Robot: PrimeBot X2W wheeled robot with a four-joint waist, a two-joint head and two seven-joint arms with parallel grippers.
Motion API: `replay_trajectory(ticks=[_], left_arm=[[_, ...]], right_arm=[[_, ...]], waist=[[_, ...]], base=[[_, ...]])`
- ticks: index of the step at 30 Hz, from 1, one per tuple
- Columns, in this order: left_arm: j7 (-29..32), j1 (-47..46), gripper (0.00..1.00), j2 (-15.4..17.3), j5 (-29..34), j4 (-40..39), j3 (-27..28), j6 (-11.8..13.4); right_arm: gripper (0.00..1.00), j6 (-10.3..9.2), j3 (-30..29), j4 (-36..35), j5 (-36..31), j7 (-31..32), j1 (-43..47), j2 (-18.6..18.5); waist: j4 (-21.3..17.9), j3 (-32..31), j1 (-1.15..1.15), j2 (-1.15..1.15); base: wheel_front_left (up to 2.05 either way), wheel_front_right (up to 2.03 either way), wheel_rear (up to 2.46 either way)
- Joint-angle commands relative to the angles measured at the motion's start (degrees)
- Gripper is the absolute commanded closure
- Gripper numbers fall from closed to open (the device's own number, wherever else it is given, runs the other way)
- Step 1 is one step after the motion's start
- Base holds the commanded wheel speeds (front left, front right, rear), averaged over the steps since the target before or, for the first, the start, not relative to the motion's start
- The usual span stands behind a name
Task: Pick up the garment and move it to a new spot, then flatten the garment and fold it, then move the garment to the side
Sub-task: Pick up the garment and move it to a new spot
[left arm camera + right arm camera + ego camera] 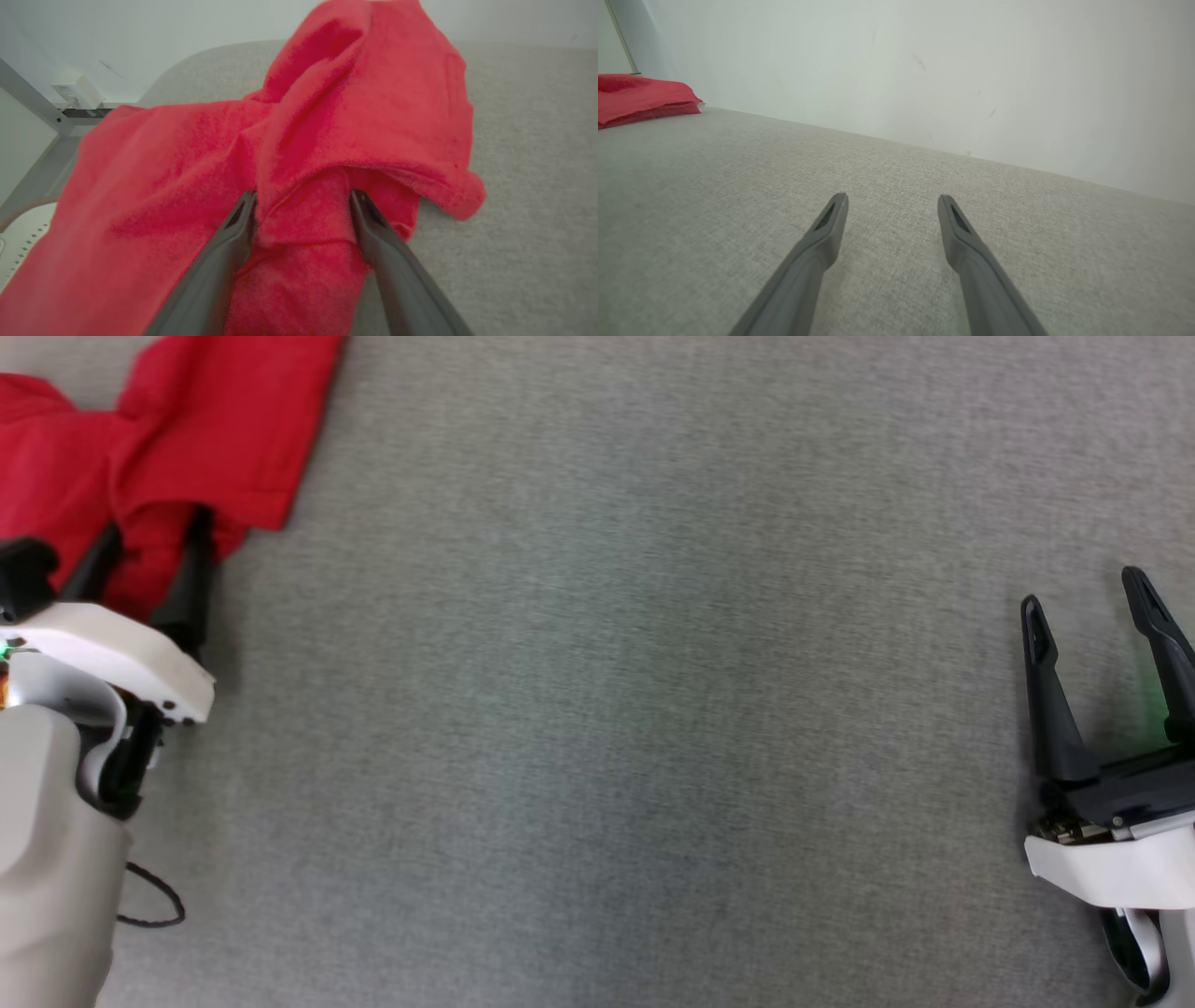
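The left end effector, spread, straddles a fold at the garment edge — not pinching. The right end effector, spread too, hangs over open table.

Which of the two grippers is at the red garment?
The left gripper: its open fingers straddle a fold of the red garment. The right gripper, also open, is over the grey fabric surface, far from it.
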Motion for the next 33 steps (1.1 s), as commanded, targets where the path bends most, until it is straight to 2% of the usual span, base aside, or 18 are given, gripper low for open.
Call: replay_trajectory(ticks=[1, 2, 3, 8, 13, 16, 22, 26, 30, 33], left_arm=[[2.1, -1.1, 0.0, 0.7, -2.0, 2.7, -0.9, 0.1], [3.0, -1.6, 0.57, 1.4, -2.5, 4.1, -1.7, 0.1], [3.7, -1.9, 1.0, 1.9, -3.3, 5.3, -2.3, 0.1], [3.7, -3.2, 1.0, 4.2, -5.4, 6.1, -5.0, 0.1], [2.8, -3.5, 1.0, 5.7, -9.3, 1.4, -5.4, 0.1], [4.0, -2.4, 1.0, 5.8, -12.1, -3.7, -5.6, 0.1], [8.6, 2.8, 1.0, 5.6, -17.7, -19.5, -6.5, 0.3], [11.7, 7.6, 1.0, 2.9, -20.5, -31.6, -7.8, 2.0], [15.1, 12.7, 1.0, -1.8, -24.9, -43.0, -10.6, 4.7], [17.2, 17.1, 1.0, -5.4, -27.9, -48.3, -13.9, 6.2]], right_arm=[[0.0, -0.31, -1.3, 4.7, -0.8, 1.0, 1.9, -1.2], [0.0, -0.31, -1.4, 4.8, -0.8, 1.0, 2.3, -1.0], [0.0, -0.31, -1.4, 4.9, -0.7, 1.0, 2.6, -0.6], [0.0, -0.28, -1.0, 4.9, 0.1, 0.9, 4.1, 1.7], [0.0, -0.25, -0.4, 5.4, 1.2, 0.6, 4.9, 3.9], [0.0, -0.25, -0.1, 6.3, 2.1, 0.5, 6.4, 5.0], [0.0, -0.25, -0.6, 7.4, 3.6, 0.5, 10.8, 7.1], [0.0, -0.25, -0.9, 7.7, 4.2, 0.5, 13.5, 7.6], [0.0, -0.25, -1.2, 7.6, 4.7, 0.5, 15.1, 8.2], [0.0, -0.25, -1.1, 7.6, 5.0, 0.5, 16.0, 8.4]], waist=[[-1.8, 0.7, -0.01, 0.01], [-2.2, 0.3, -0.01, 0.01], [-2.5, -0.2, -0.01, 0.01], [-3.7, -4.6, -0.01, 0.01], [-5.2, -11.9, -0.01, 0.01], [-6.4, -17.0, -0.01, 0.01], [-9.7, -25.2, -0.01, 0.01], [-12.1, -28.2, -0.01, 0.01], [-14.9, -29.1, -0.01, 0.01], [-17.1, -29.4, -0.01, 0.01]], base=[[0.0, 0.0, 0.0], [0.0, 0.0, 0.0], [0.0, 0.0, 0.0], [0.0, 0.0, 0.0], [0.0, 0.0, 0.0], [0.0, 0.0, 0.0], [0.0, 0.0, 0.0], [0.0, 0.0, 0.0], [0.0, 0.0, 0.0], [0.0, 0.0, 0.0]])
